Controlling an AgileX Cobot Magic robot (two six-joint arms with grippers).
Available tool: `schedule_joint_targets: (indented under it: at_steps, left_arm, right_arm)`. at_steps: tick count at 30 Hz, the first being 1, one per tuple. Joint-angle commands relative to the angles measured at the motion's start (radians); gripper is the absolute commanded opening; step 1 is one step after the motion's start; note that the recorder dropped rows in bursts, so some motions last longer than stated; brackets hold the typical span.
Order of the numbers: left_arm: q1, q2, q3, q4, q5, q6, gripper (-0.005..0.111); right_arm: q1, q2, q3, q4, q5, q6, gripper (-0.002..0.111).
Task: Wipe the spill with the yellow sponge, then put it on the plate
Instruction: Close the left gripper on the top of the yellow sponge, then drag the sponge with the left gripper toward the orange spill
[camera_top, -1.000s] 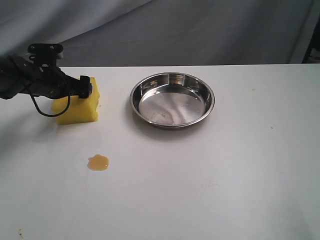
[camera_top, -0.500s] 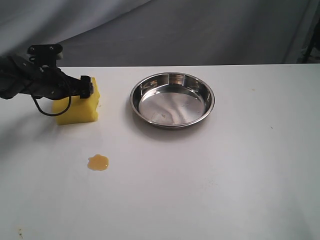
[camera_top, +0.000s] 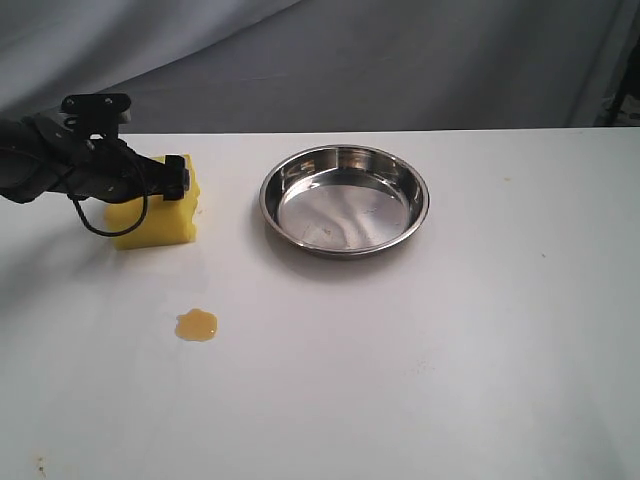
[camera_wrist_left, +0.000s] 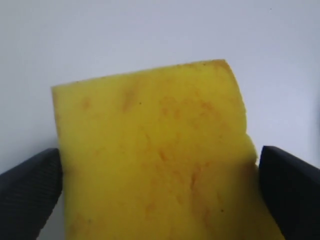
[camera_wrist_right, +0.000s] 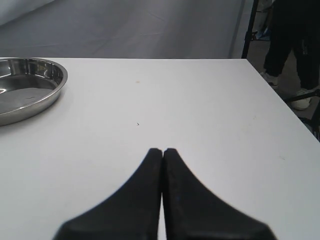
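Note:
The yellow sponge (camera_top: 160, 215) rests on the white table at the left, and in the left wrist view the yellow sponge (camera_wrist_left: 155, 150) fills the space between my two dark fingers. My left gripper (camera_top: 178, 177) reaches in from the left edge, open around the sponge's upper part, one finger at each side. The amber spill (camera_top: 196, 324) lies on the table in front of the sponge, apart from it. The steel plate (camera_top: 410, 222) sits to the right of the sponge with nothing in it. My right gripper (camera_wrist_right: 163, 150) is shut on nothing above bare table, away from the plate (camera_wrist_right: 56, 90).
A grey cloth backdrop (camera_top: 400, 60) hangs behind the table. The table's right edge (camera_wrist_right: 280, 100) drops off near a dark stand and a standing person's legs (camera_wrist_right: 292, 50). A black cable (camera_top: 95, 225) loops below my left wrist.
My left arm has shifted slightly to the right and down. The sponge stays on the table in about the same place. Spill and plate are unmoved.

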Motion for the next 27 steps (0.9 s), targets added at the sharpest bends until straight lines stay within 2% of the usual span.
schedule_joint_targets:
  at_steps: [1, 2, 3, 4, 5, 6, 7, 8, 14, 27]
  left_arm:
    - [-0.007, -0.001, -0.003, -0.006, 0.004, -0.03, 0.076]
    - [-0.007, -0.001, -0.003, -0.006, 0.004, -0.03, 0.067]
    - [-0.007, -0.001, -0.003, -0.006, 0.004, -0.03, 0.052]
    - [-0.007, -0.001, -0.003, -0.006, 0.004, -0.03, 0.043]
    - [-0.007, -0.001, -0.003, -0.006, -0.001, -0.03, 0.029]
    - [-0.007, -0.001, -0.003, -0.006, -0.007, -0.03, 0.021]
    - [-0.007, -0.001, -0.003, -0.006, -0.007, -0.028, 0.007]
    - [-0.007, -0.001, -0.003, -0.006, -0.007, -0.026, 0.003]
    - [-0.007, -0.008, -0.003, 0.056, -0.003, -0.024, 0.0]
    - [-0.007, -0.081, -0.003, 0.059, 0.03, -0.026, 0.0]
  right_arm:
    - [0.001, -0.005, 0.004, 0.004, -0.004, -0.008, 0.0]
    - [0.001, -0.005, 0.004, 0.004, -0.004, -0.008, 0.0]
    - [0.001, -0.005, 0.004, 0.004, -0.004, -0.008, 0.0]
    - [0.001, -0.005, 0.004, 0.004, -0.004, -0.008, 0.0]
    - [0.001, -0.005, 0.004, 0.004, -0.004, -0.008, 0.0]
    - [0.001, -0.005, 0.004, 0.004, -0.004, -0.008, 0.0]
    - [0.001, -0.005, 0.004, 0.004, -0.004, -0.008, 0.0]
    - [0.001, -0.005, 0.004, 0.004, -0.004, -0.008, 0.0]
    - [0.001, -0.005, 0.004, 0.004, -0.004, -0.011, 0.0]
    - [0.001, -0.005, 0.004, 0.004, -0.004, -0.011, 0.0]
